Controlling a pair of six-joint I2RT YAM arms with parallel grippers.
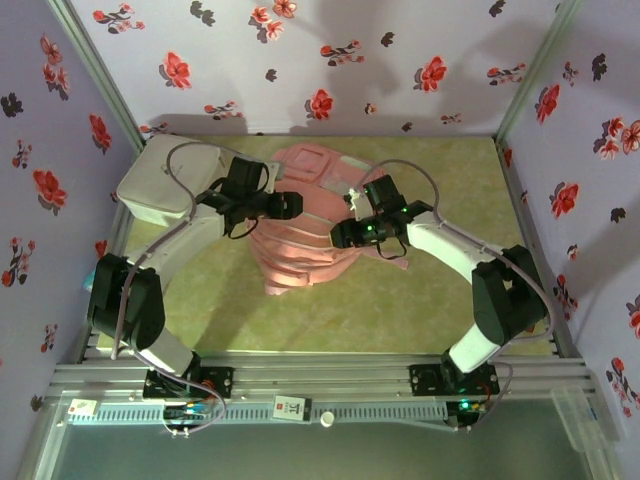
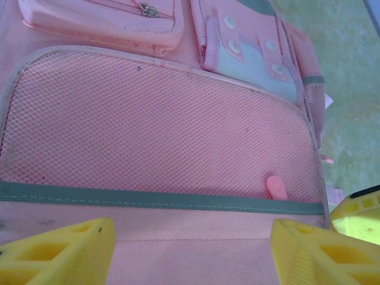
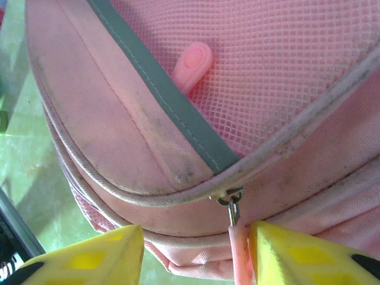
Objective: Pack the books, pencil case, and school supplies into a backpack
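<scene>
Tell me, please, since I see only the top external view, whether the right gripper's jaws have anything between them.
Observer: Yes. In the right wrist view, a pink zip pull on the backpack hangs between the jaws of the right gripper, close beside one of them.
Operator: Are they closed on it?
Observer: No, they stand apart, with a wide gap on the pull's other side.
Operator: And the left side?
Observer: In the left wrist view, the left gripper has its jaws wide open over the fabric below the mesh pocket, holding nothing.

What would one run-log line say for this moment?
left gripper: open over backpack | right gripper: open, zip pull between jaws
</scene>
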